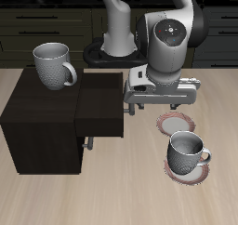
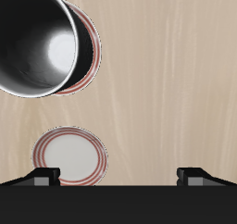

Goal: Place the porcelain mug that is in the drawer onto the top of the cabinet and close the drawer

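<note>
While the wooden table (image 1: 112,196) filled most of the exterior view, the cabinet (image 1: 37,126) sat at about nine o'clock on it, dark and boxy, flat top up. The drawer (image 1: 100,103) stuck out of the cabinet's front toward three o'clock, not closed. The gripper (image 1: 129,92) hung right at the drawer's outer end, about the centre of the table; contact could not be told. In the wrist view the gripper (image 2: 118,176) had its fingers (image 2: 42,177) spread wide with nothing between them, above the table. The porcelain mug (image 1: 53,63) stood upright on the cabinet top, near the middle of its twelve o'clock edge, handle toward four o'clock. A darker grey mug (image 1: 186,152) stood upright at about four o'clock on the table, on a red-rimmed plate (image 1: 199,176). A second plate (image 1: 177,125), bare, lay just beside that at twelve o'clock from it, near the gripper. The lower front's small handle (image 1: 87,142) showed under the drawer.
</note>
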Controlling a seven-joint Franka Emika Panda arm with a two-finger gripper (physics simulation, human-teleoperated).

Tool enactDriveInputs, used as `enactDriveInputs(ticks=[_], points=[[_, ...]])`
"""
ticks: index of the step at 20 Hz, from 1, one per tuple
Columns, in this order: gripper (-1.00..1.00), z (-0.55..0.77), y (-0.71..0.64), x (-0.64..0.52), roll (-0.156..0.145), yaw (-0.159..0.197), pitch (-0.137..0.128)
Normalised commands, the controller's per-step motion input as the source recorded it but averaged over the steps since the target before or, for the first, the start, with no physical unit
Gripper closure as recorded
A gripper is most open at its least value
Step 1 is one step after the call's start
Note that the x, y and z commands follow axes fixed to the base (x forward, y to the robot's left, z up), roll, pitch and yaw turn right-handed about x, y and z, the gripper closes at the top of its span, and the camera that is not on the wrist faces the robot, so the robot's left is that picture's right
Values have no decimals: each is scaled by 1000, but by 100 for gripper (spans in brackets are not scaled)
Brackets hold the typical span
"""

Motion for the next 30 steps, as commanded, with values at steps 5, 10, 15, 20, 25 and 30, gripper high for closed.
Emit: enactDriveInputs(ticks=[5,10,15,20,25,30], points=[[-100,23,-209,13,-21,-9,-3],[-100,-62,-928,235,-113,-18,-13],[-100,-84,-378,86,-52,-8,7],[-100,-136,-356,68,-45,-11,17],[-100,-169,-460,57,-71,7,12],[-100,-160,-467,35,-68,1,15]])
